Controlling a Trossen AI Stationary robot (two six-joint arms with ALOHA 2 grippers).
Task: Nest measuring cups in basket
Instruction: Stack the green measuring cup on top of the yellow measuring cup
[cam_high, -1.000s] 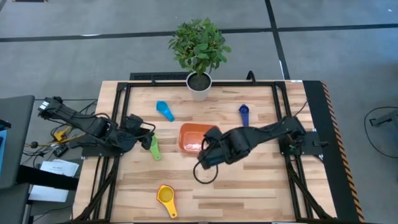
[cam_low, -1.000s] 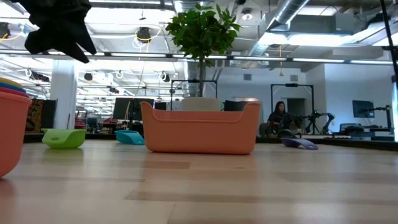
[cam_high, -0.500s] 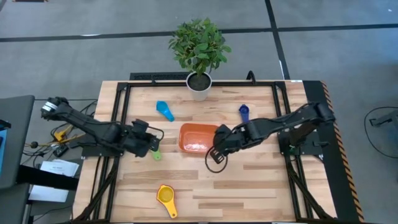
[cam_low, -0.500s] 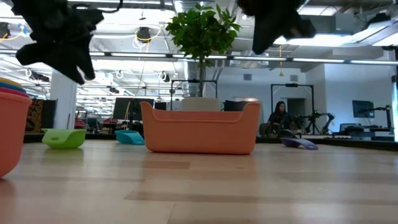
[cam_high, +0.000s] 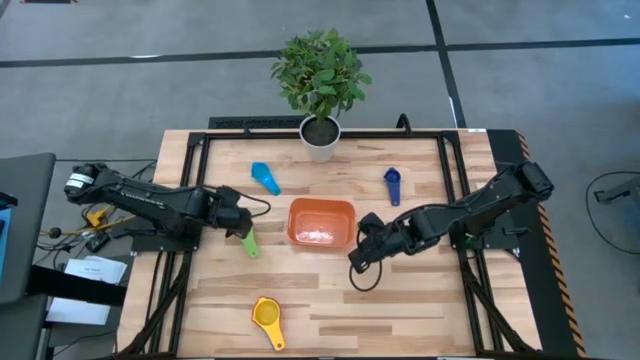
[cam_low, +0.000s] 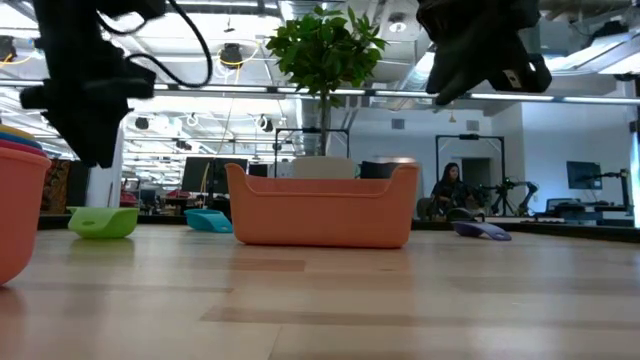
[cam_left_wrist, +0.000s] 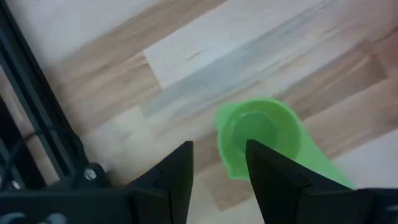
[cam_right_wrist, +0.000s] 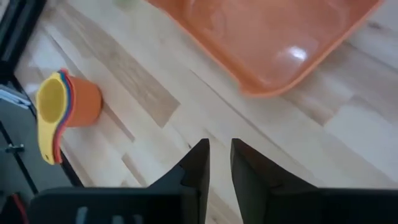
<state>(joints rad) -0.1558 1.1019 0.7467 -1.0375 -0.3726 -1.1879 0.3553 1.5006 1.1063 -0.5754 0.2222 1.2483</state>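
A white plant pot (cam_high: 320, 139) with a leafy plant stands at the far edge of the wooden surface (cam_high: 400, 300), clear of the arms. The empty orange basket (cam_high: 321, 222) sits mid-surface. The left claw (cam_high: 237, 222), fingers spread, hovers over the green cup (cam_high: 248, 240). The right claw (cam_high: 362, 255), narrowly parted and empty, hangs just beside the basket. A yellow-topped stack of cups (cam_high: 268, 318) lies near the front; the light blue cup (cam_high: 265, 178) and navy cup (cam_high: 392, 182) lie behind.
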